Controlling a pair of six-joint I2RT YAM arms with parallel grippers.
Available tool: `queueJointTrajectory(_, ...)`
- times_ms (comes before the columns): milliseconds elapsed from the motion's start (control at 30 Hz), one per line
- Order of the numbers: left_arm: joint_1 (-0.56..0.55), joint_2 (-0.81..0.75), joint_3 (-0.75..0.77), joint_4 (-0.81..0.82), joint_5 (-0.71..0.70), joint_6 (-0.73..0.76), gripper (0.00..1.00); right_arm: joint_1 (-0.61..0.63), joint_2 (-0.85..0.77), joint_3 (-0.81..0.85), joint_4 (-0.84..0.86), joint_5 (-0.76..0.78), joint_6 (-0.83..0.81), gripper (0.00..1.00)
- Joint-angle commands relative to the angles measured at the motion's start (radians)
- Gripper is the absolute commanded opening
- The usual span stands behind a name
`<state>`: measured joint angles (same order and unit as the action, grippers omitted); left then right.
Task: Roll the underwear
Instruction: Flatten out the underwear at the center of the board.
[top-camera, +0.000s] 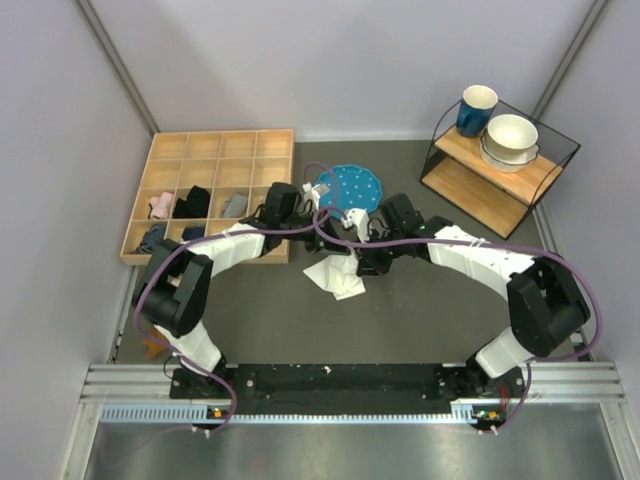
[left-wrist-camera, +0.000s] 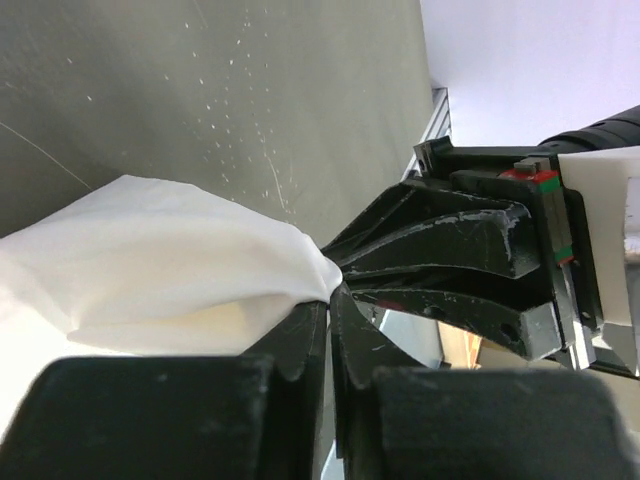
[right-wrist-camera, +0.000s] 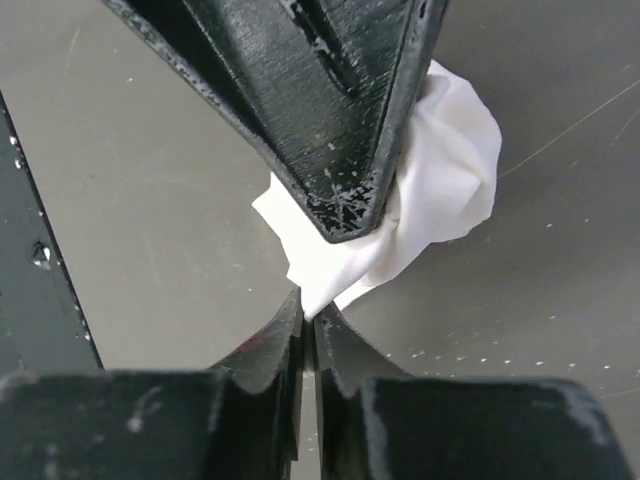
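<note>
The white underwear hangs crumpled above the grey table, in the middle between both arms. My left gripper is shut on an upper fold of it; in the left wrist view the cloth bunches into the closed tips. My right gripper is shut on a corner of the same cloth, its tips pinched together. The two grippers sit almost touching, the left one's finger lying over the cloth in the right wrist view. No waistband lettering shows.
A wooden compartment tray with small cloth bundles lies at the back left. A blue plate sits just behind the grippers. A wire and wood shelf with a bowl and a blue mug stands at the back right.
</note>
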<state>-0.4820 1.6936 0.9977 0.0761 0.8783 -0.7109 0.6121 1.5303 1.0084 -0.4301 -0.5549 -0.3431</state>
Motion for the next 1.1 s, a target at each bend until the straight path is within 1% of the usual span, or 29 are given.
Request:
queueJointTrajectory(0,0.029,-0.041,-0.014,0.088,0.008,-0.015,0.2,-0.003,-0.019,0.016,0.041,-0.02,0.043,0.0)
queueJointTrajectory(67,0.043,-0.072,-0.036,0.106,-0.019,-0.003,0.32,-0.005,-0.05,0.012,0.036,0.009,0.039,0.0)
queueJointTrajectory(100,0.055,-0.121,-0.06,0.103,-0.039,0.033,0.44,-0.009,-0.059,0.01,0.037,0.018,0.039,0.0)
queueJointTrajectory(133,0.062,-0.152,-0.068,0.084,-0.064,0.06,0.5,-0.021,-0.067,0.009,0.036,0.024,0.039,0.0)
queueJointTrajectory(167,0.065,-0.184,-0.071,0.009,-0.125,0.103,0.54,-0.029,-0.073,0.009,0.036,0.038,0.041,0.0)
queueJointTrajectory(200,0.065,-0.24,-0.07,-0.042,-0.159,0.196,0.59,-0.037,-0.071,0.009,0.037,0.047,0.05,0.0)
queueJointTrajectory(300,0.063,-0.325,-0.105,-0.163,-0.232,0.31,0.61,-0.075,-0.055,0.015,0.04,0.075,0.065,0.0)
queueJointTrajectory(433,0.025,-0.368,-0.183,-0.245,-0.306,0.418,0.6,-0.107,-0.03,0.021,0.045,0.107,0.079,0.0)
queueJointTrajectory(467,-0.012,-0.359,-0.194,-0.259,-0.323,0.439,0.6,-0.117,-0.026,0.022,0.044,0.11,0.082,0.0)
queueJointTrajectory(533,-0.053,-0.339,-0.202,-0.295,-0.41,0.476,0.6,-0.124,-0.019,0.022,0.044,0.11,0.088,0.0)
queueJointTrajectory(567,-0.103,-0.31,-0.2,-0.303,-0.45,0.487,0.6,-0.129,-0.019,0.022,0.044,0.108,0.09,0.0)
queueJointTrajectory(600,-0.128,-0.293,-0.188,-0.315,-0.529,0.507,0.59,-0.133,-0.018,0.021,0.044,0.11,0.093,0.0)
queueJointTrajectory(667,-0.185,-0.241,-0.171,-0.334,-0.608,0.521,0.59,-0.138,-0.016,0.019,0.045,0.102,0.096,0.0)
queueJointTrajectory(733,-0.208,-0.207,-0.15,-0.334,-0.686,0.534,0.59,-0.15,-0.015,0.019,0.045,0.092,0.102,0.0)
queueJointTrajectory(833,-0.233,-0.149,-0.125,-0.334,-0.752,0.544,0.59,-0.16,-0.01,0.018,0.045,0.081,0.102,0.0)
queueJointTrajectory(1067,-0.273,-0.084,-0.079,-0.317,-0.806,0.539,0.6,-0.161,0.005,0.021,0.044,0.059,0.104,0.0)
